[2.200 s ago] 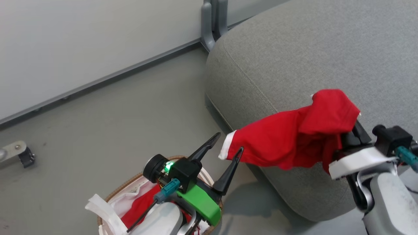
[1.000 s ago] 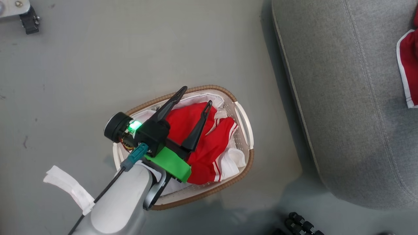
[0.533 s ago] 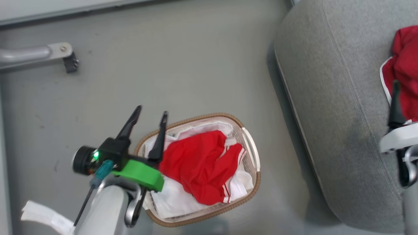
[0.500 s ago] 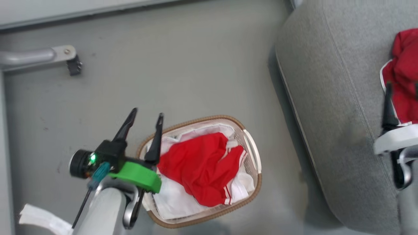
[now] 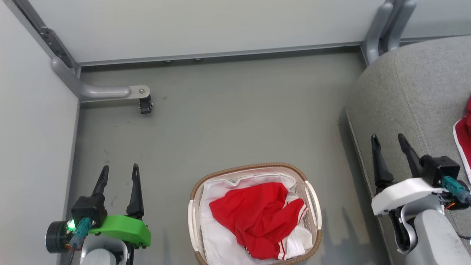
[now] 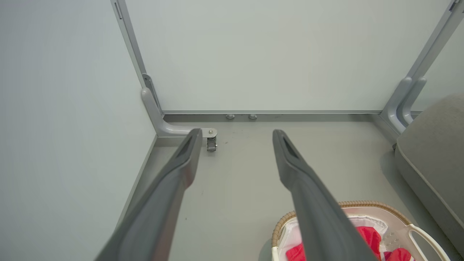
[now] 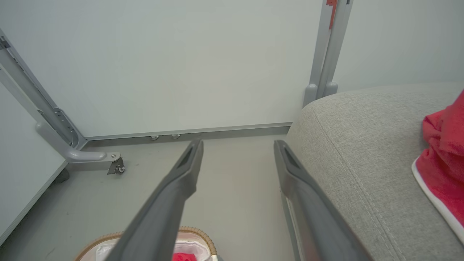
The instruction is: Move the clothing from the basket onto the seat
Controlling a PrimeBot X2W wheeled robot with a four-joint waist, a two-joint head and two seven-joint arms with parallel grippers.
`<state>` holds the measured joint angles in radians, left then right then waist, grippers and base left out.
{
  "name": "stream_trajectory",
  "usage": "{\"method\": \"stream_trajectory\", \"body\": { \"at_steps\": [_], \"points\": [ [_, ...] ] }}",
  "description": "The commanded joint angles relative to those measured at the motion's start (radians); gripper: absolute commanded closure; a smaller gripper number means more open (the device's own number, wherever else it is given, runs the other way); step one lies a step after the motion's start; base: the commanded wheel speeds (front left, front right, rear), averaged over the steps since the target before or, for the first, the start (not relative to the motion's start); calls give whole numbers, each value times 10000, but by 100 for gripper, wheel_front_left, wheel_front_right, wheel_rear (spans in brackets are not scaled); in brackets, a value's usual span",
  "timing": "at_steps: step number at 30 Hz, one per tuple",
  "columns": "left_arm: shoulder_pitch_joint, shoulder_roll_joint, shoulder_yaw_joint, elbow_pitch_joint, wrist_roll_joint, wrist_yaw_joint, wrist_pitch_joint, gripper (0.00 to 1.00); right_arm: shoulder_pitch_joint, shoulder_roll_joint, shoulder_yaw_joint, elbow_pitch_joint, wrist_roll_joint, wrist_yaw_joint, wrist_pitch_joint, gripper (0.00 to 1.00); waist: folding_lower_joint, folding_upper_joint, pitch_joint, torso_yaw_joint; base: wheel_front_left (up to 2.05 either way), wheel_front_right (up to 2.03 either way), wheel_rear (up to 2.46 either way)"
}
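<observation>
A crumpled red garment (image 5: 257, 215) with white stripes lies in the cream basket (image 5: 315, 206) with the brown woven rim, on its white liner, low in the head view. Another red piece with white trim (image 5: 464, 141) rests on the grey seat (image 5: 412, 95) at the right edge; the right wrist view has it as clothing (image 7: 444, 159) on the cushion (image 7: 362, 145). My left gripper (image 5: 119, 173) is open over bare floor, left of the basket. My right gripper (image 5: 388, 141) is open above the seat's left edge, empty.
White partition walls close off the back and left. A grey bracket foot with a small caster (image 5: 145, 105) sticks out from the left corner. A grey post (image 5: 382, 29) stands at the seat's back corner. Grey floor (image 5: 239, 121) lies between basket and wall.
The head camera has tilted up, showing the walls. My left gripper has come off the basket to its left. My right gripper has drawn back from the red piece on the seat.
</observation>
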<state>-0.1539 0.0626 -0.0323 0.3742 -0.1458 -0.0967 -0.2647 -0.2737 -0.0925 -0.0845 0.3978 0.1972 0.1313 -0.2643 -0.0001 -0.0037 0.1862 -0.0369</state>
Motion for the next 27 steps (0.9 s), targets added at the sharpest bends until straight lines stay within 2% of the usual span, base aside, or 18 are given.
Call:
{"method": "stream_trajectory", "body": {
  "at_steps": [1, 7, 17, 22, 27],
  "points": [
    [300, -33, 149, 35, 109, 3, 6, 0, 341, 14, 74, 54, 44, -10, -2, 0, 1, 37, -819, 677, 0, 0, 0],
    [1003, -97, 476, -13, 135, -70, 8, 0, 1043, 141, 214, 100, 70, -10, -2, 0, 1, 37, -1333, 719, 0, 0, 0],
    [1427, -113, 346, -71, -113, -133, 6, 0, 1366, 212, 516, 185, 87, -10, -2, 0, 1, 37, -1467, 585, 0, 0, 0],
    [1090, -115, -26, 19, -279, -171, 6, 0, 977, 181, 581, 63, 88, -10, -2, 0, 1, 37, -1138, 451, 0, 0, 0],
    [584, -112, -707, 292, -448, -238, 8, 0, 371, 228, 690, -398, 176, -10, -2, 0, 1, 37, -348, 123, 0, 0, 0]
  ]
}}
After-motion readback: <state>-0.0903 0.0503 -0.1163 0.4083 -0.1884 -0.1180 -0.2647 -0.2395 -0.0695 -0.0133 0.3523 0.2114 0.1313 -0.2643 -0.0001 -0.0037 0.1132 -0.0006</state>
